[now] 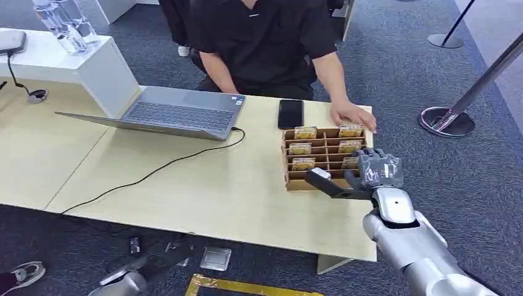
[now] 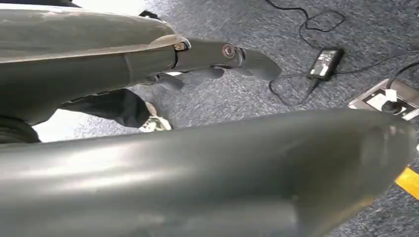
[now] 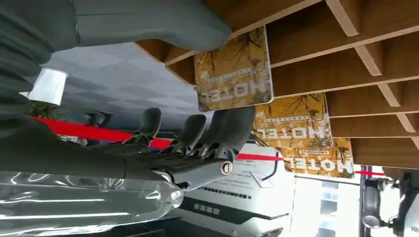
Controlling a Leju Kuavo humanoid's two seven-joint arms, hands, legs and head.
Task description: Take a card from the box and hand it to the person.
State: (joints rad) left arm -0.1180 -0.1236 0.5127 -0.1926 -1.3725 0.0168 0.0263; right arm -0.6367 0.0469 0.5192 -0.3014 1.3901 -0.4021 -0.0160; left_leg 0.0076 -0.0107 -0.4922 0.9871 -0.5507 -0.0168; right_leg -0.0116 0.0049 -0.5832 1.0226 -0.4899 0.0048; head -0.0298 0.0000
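A brown cardboard box [image 1: 296, 183] with rows of slots stands on the wooden table at its right end, with several yellow cards [image 1: 305, 132] upright in the slots. My right hand [image 1: 370, 172] hovers over the box's near right corner, thumb stretched left along the front wall and fingers over the right column. In the right wrist view the nearest card [image 3: 234, 69] stands in its slot between the thumb [image 3: 148, 22] and the dark fingers [image 3: 197, 131], which are spread and hold nothing. A person's hand [image 1: 351, 116] rests on the table behind the box. My left hand [image 2: 148, 59] hangs over the floor, empty.
A black phone [image 1: 290, 113] lies just behind the box. An open laptop [image 1: 179, 112] with a black cable [image 1: 154, 172] sits at mid-table. A white block [image 1: 74, 61] stands at the far left. A stanchion base [image 1: 447, 120] is on the carpet to the right.
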